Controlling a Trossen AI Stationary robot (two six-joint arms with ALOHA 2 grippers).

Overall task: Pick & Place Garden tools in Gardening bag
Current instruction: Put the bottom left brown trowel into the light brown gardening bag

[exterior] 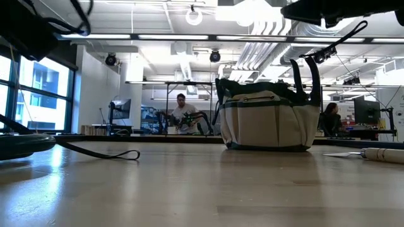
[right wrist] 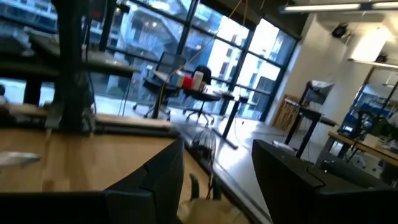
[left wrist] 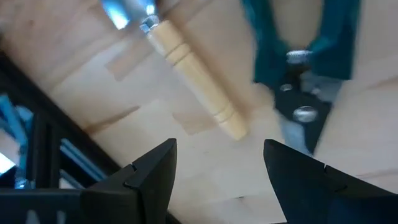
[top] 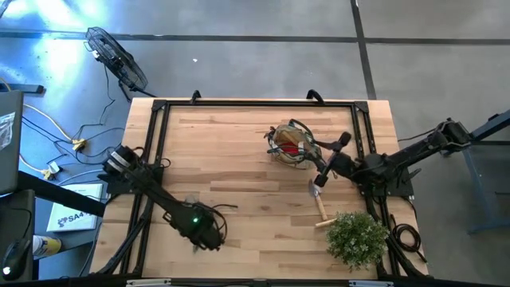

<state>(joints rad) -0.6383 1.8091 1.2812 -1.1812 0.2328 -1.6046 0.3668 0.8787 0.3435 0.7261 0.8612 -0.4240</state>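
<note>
The olive-tan gardening bag stands upright on the table's far right part, with something red inside; it also shows in the low view. A trowel with a pale wooden handle lies flat right of the bag, toward the near edge. My right gripper is open and hangs above the table just right of the bag. My left gripper is open near the near left edge, just above a second wooden-handled trowel and teal-handled pruning shears lying flat.
A bushy green plant stands at the near right corner, close to the trowel. A black frame runs around the table. A dark cable lies on the left part. People sit in the room beyond the table.
</note>
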